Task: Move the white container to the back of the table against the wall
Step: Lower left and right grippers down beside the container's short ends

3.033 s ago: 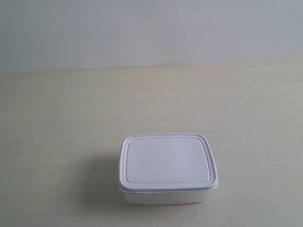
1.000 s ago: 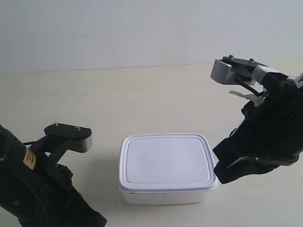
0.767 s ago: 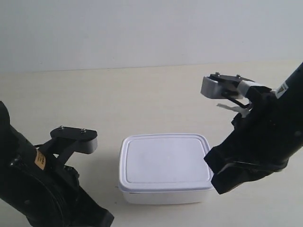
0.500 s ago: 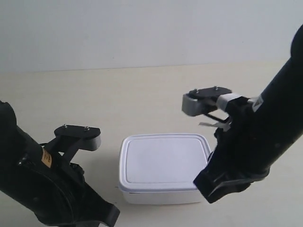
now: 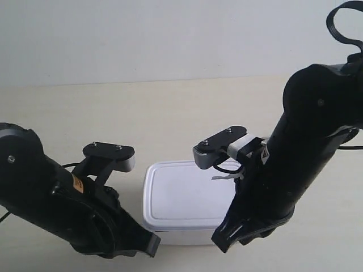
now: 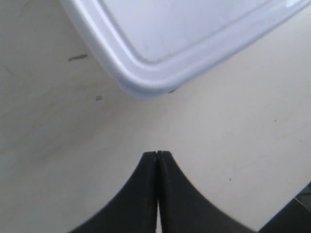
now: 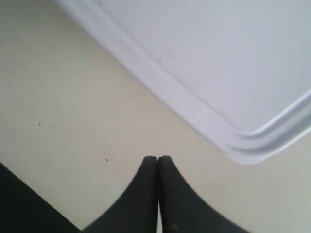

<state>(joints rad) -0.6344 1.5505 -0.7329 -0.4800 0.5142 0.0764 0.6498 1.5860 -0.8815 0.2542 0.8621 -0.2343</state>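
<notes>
The white container (image 5: pixel 184 199) sits lid-on at the front middle of the table (image 5: pixel 170 113), well short of the wall (image 5: pixel 170 39). The arm at the exterior view's left (image 5: pixel 62 198) reaches its tip down by the box's front left corner. The arm at the exterior view's right (image 5: pixel 295 164) leans over the box's right side and hides that edge. My left gripper (image 6: pixel 157 152) is shut and empty, just off a rounded corner of the container (image 6: pixel 194 34). My right gripper (image 7: pixel 158 158) is shut and empty too, a little off another corner of the container (image 7: pixel 218 63).
The table runs back to the wall with only a few small dark specks (image 6: pixel 77 57) on it. A black cable (image 5: pixel 343 22) loops above the arm at the exterior view's right.
Both arms have come into view from the sides and closed in low on the container's front corners. The container has not moved.
</notes>
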